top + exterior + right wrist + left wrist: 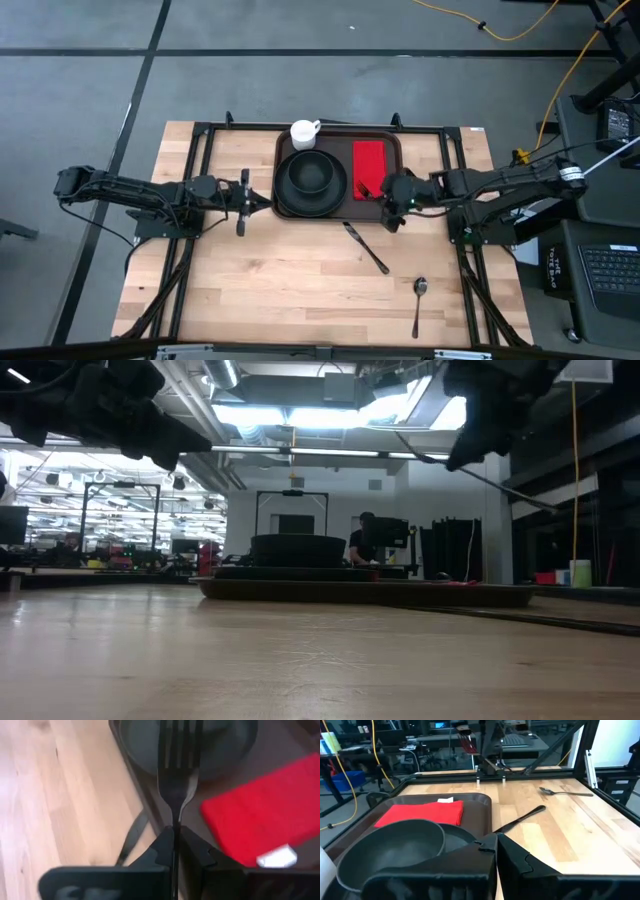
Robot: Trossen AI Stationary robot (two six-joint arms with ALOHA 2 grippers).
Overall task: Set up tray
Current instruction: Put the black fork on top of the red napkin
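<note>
The tray is sitting at the far middle of the wooden table, between the two arms. On it, a black plate is carrying a dark bowl, a red napkin is lying to the right of the plate, and a white cup is standing at the tray's far left corner.

The right gripper is hovering over the near right part of the tray, at the near end of the napkin. Its fingers are pinching the handle of a fork, whose prongs are pointing out toward the bowl.

The left gripper is reaching in from the left, its tip lying just at the tray's left edge beside the plate. Its fingers are pressing together with nothing between them.

On the bare wood in front of the tray, a knife is lying at a slant, and a spoon is lying nearer the front right, well apart from the tray.
</note>
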